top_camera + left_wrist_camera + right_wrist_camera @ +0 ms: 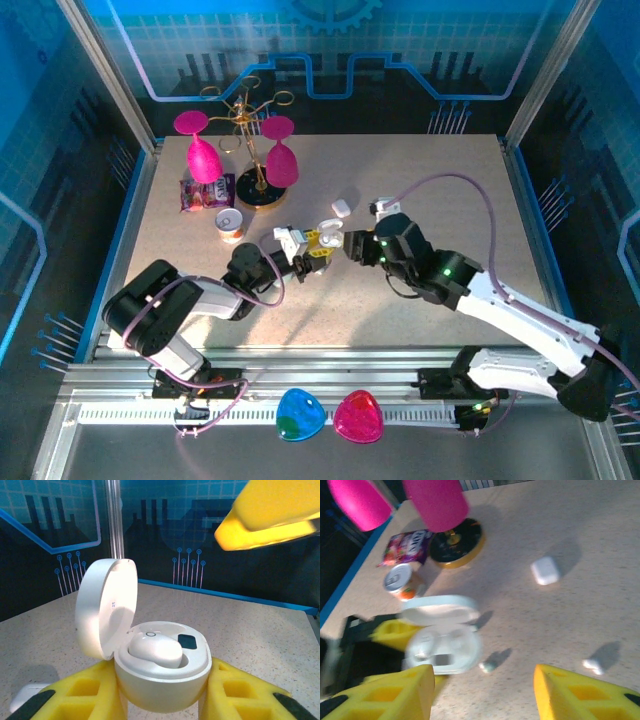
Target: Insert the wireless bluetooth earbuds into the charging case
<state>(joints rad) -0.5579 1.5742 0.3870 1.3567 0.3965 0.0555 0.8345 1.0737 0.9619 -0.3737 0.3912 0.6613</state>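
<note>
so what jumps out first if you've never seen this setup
The open white charging case, clamped in the left gripper at the middle of the table, with one earbud seated inside. Then the two bright pink glasses hanging on a gold rack at the back left.

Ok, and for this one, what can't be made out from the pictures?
- Charging case, second socket: left wrist view, the seated earbud and the rim partly cover it; filled or empty unclear.
- Small bit beside the case and white bit further right: right wrist view, motion blur; earbuds or not, cannot tell.
</note>
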